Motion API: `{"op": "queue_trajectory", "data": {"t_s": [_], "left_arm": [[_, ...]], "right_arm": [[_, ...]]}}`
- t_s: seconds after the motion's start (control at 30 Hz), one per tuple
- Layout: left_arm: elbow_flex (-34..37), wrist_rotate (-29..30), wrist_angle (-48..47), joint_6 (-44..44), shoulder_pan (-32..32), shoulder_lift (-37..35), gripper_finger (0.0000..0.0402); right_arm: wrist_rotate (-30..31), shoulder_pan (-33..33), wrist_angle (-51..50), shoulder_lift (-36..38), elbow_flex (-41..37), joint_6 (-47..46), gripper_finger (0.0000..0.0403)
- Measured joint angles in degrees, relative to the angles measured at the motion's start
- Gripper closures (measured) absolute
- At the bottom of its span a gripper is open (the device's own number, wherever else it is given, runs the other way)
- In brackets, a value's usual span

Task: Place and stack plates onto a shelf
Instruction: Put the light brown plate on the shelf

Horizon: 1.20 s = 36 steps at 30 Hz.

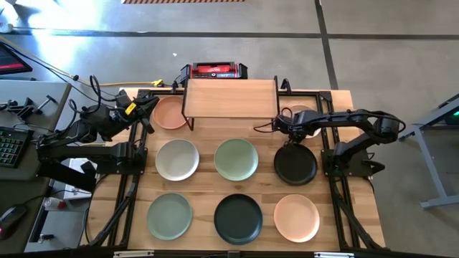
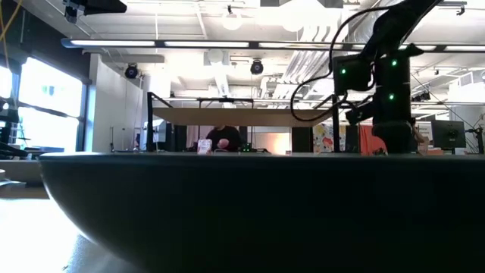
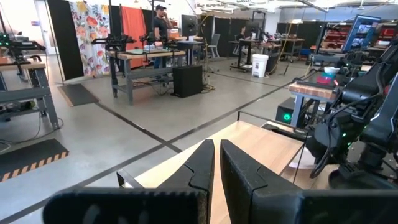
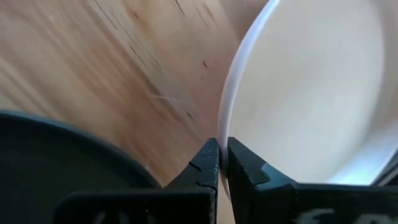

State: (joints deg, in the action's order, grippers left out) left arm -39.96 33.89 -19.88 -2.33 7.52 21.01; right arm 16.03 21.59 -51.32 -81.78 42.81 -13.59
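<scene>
The small light-wood shelf on thin black legs [image 1: 231,98] is seen at the far middle of the wooden desk [image 1: 265,183], and nothing is carried on its board. Eight round matte plates are spread on the desk around it. A peach plate [image 1: 171,113] lies just left of the shelf, and a white plate [image 1: 307,118] just right of it, largely covered by the right arm. In the middle row a white plate [image 1: 177,159], a sage green plate [image 1: 236,159] and a black plate [image 1: 295,164] are set apart from one another; in the near row lie a sage green plate [image 1: 169,215], a black plate [image 1: 238,218] and a peach plate [image 1: 296,217].

The right gripper [image 1: 281,123] is at the white plate beside the shelf; only in the right wrist view are its fingers [image 4: 245,165] shown pinched narrowly on that plate's rim [image 4: 227,106], with the black plate's edge [image 4: 68,155] close by. The left gripper [image 1: 146,107] is held beside the far peach plate, its fingers [image 3: 239,171] nearly closed on nothing, as shown in the left wrist view. The low view is mostly filled by a dark plate rim [image 2: 250,212], the shelf [image 2: 242,115] seen behind it.
</scene>
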Motion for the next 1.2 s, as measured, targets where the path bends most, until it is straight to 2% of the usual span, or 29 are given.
{"op": "queue_trajectory", "data": {"t_s": [0.3,0.63,1.0,1.2], "left_arm": [[-0.01,0.0,-0.01,-0.03,0.01,0.01,0.0385],[0.01,0.0,-0.04,-2.03,0.01,0.01,0.0385],[-0.01,0.0,-0.04,-3.57,0.01,-0.01,0.0385],[0.0,0.0,-0.04,-3.58,0.0,0.0,0.0385]], "right_arm": [[0.02,-1.51,-1.36,6.37,0.0,-4.01,0.0403],[1.68,-1.49,-2.26,9.76,0.64,-4.42,0.0403],[8.84,-1.49,-9.97,9.9,10.36,-3.78,0.0403],[12.36,-1.3,-11.69,9.88,16.33,0.65,0.0403]]}}
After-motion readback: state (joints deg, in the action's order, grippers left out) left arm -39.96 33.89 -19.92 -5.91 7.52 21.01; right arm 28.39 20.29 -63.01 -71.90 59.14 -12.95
